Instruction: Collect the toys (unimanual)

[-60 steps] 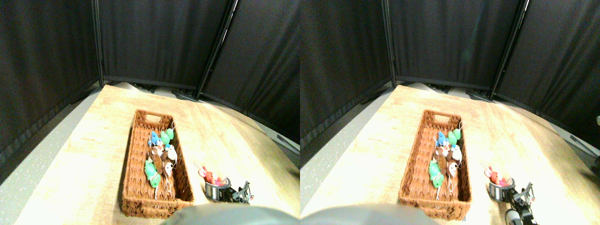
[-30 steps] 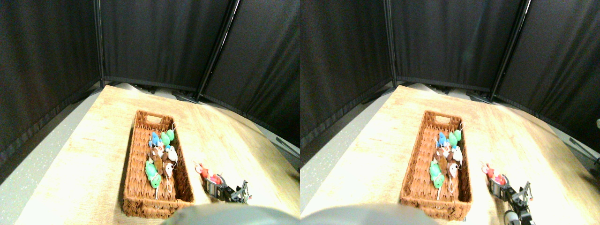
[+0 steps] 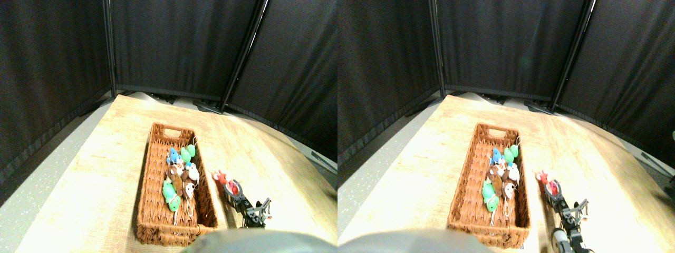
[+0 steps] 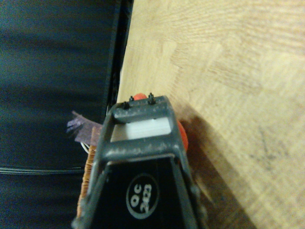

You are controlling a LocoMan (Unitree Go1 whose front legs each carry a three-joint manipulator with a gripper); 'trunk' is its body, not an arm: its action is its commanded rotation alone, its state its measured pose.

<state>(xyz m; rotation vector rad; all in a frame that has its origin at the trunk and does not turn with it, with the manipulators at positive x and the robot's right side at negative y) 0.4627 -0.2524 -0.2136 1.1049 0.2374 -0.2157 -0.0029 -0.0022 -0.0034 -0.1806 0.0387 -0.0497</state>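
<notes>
Now my tool [image 3: 230, 185], clamped on the red toy [image 3: 221, 176], has it still down at the desk [image 3: 95, 174] beside the basket [image 3: 153, 211], so lifting it and dropping it among the other toys [image 3: 179, 176] remain.

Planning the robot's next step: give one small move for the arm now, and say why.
Probably lift the red toy straight up off the desk first, to clear the basket's wall. The tool has the toy at its tip, low at the desk beside the basket's right wall, not yet above it. The other toys already lie inside.
</notes>
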